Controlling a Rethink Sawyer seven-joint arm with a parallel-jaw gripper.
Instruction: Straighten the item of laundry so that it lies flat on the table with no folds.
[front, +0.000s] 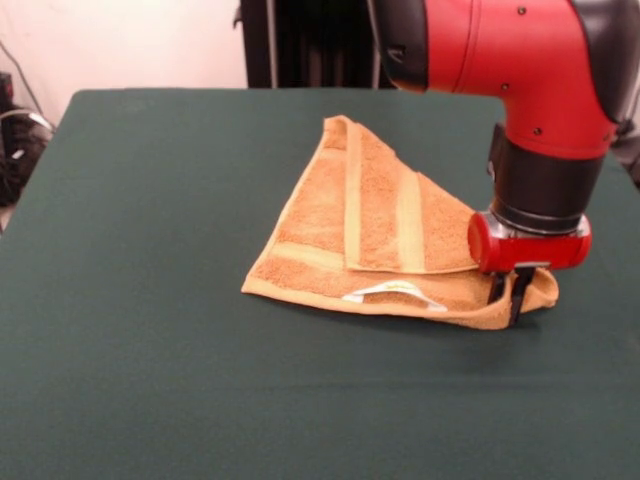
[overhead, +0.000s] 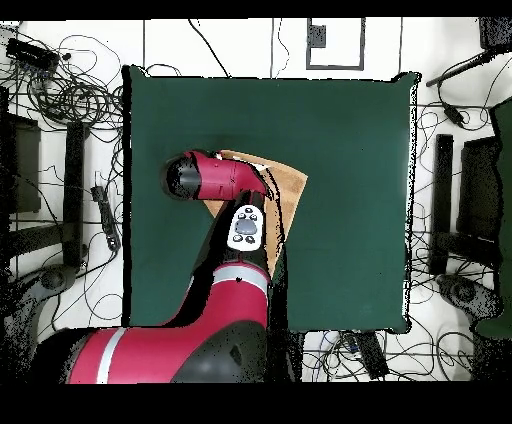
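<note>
Towel (front: 380, 235) not flat yet — one part is folded over onto the rest, so two layers lie stacked; the upper flap, with its two pale bands running away from the camera, covers the middle and right of the lower layer, and its folded edge runs diagonally from the far peak down toward the claw (front: 510, 292). In the front view the lower layer shows as a strip along the near side, with the white loop (front: 395, 293) lying on it near the front edge of the cloth; the left corner lies flat enough, while the right corner is bunched up under the arm.

The towel sits on the surface (front: 150, 300) a little right of centre in the front view, nearer the far edge than the near one, well clear of every edge; in the overhead view most of it is hidden under the arm, with only a tan wedge showing beside it.

The claw stands upright at the towel's right corner, its two dark fingers (front: 519, 295) down in the cloth with a narrow gap between them; they seem to be pinching a ridge of towel, though I cannot tell for sure.

By my judgement the work is barely begun — the flap has still to be drawn back off the lower layer, and the bunched corner smoothed; until then the fold remains.
</note>
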